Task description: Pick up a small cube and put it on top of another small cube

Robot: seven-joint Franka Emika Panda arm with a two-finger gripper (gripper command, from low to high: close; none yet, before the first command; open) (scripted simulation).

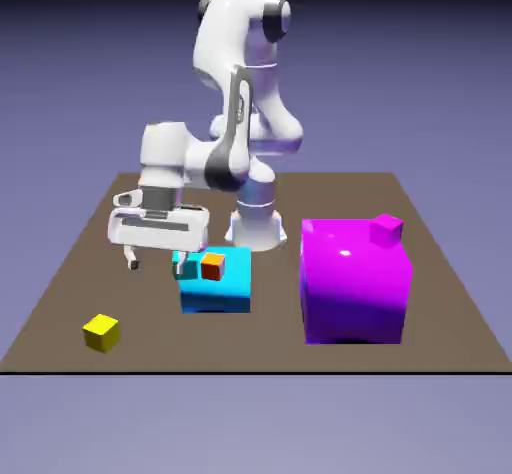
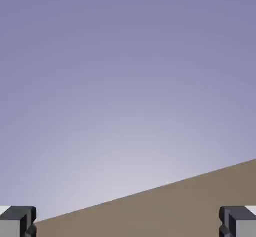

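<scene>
I see nothing done yet; my gripper (image 1: 155, 259) hangs wide and empty; the yellow cube (image 1: 101, 332) sits untouched, well apart.

On my brown surface (image 1: 60, 292) I see a cyan block (image 1: 216, 287) carrying tiny orange (image 1: 212, 266) and teal cubes (image 1: 185, 266), and a magenta block (image 1: 355, 287) with a small magenta cube (image 1: 386, 228) on top.
</scene>
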